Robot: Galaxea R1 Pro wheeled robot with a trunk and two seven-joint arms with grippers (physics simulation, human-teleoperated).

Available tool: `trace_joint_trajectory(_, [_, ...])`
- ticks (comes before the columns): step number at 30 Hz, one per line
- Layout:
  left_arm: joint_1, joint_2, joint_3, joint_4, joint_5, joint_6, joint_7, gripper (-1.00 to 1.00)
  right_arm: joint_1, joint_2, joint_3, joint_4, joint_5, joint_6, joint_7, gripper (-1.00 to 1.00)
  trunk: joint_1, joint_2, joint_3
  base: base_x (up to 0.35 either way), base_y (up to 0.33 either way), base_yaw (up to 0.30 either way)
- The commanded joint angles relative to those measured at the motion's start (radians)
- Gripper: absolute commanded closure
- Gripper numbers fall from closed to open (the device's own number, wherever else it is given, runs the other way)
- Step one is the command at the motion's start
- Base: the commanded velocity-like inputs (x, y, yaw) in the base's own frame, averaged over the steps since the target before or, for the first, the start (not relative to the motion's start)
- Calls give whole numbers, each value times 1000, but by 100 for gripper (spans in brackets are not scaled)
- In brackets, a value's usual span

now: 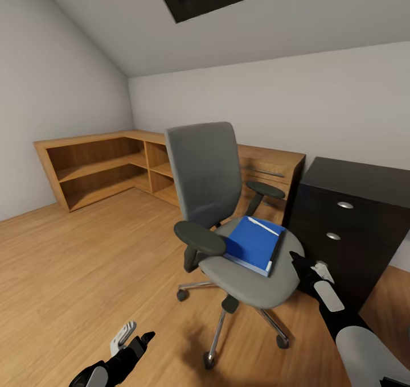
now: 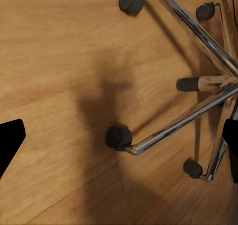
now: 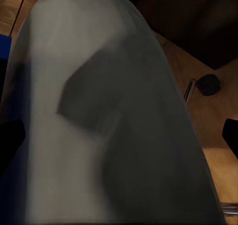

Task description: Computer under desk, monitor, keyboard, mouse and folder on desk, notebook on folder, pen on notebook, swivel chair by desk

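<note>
**Right fingers at the seat rim, folder just beyond**

The right gripper's (image 1: 300,262) fingers sit at the rim of the swivel chair (image 1: 250,273) seat, on the side facing the black chest of drawers (image 1: 356,205); whether they are spread or pressed together I cannot tell. The left gripper's (image 1: 136,341) fingers look spread, low over the floor near the chair's chrome base (image 2: 163,135). The folder (image 1: 250,243) lies flat on the seat, just beside the right fingers toward the backrest side, so the right arm is clearly nearer. Its long axis runs from armrest to armrest, spine edge facing the fingers. A white pen (image 1: 263,226) lies on it near the backrest.
</note>
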Motion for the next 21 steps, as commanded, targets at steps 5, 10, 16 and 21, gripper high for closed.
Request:
trace_joint_trajectory(5, [-1, -1, 6, -1, 3, 8, -4, -100, 0, 0, -3, -1, -7, 6, 0, -100, 0, 0, -1, 45, 28, 0])
trace_joint_trajectory(10, [-1, -1, 4, -1, 3, 8, -4, -100, 0, 0, -2, -1, -7, 6, 0, -100, 0, 0, -1, 200, 151, 0])
trace_joint_trajectory(16, [-1, 0, 3, -1, 3, 8, -4, -100, 0, 0, -1, -1, -7, 6, 0, -100, 0, 0, -1, 247, 187, 0])
trace_joint_trajectory(21, [-1, -1, 0, -1, 2, 8, -4, -100, 0, 0, 0, -1, -7, 6, 0, -100, 0, 0, -1, 255, 193, 0])
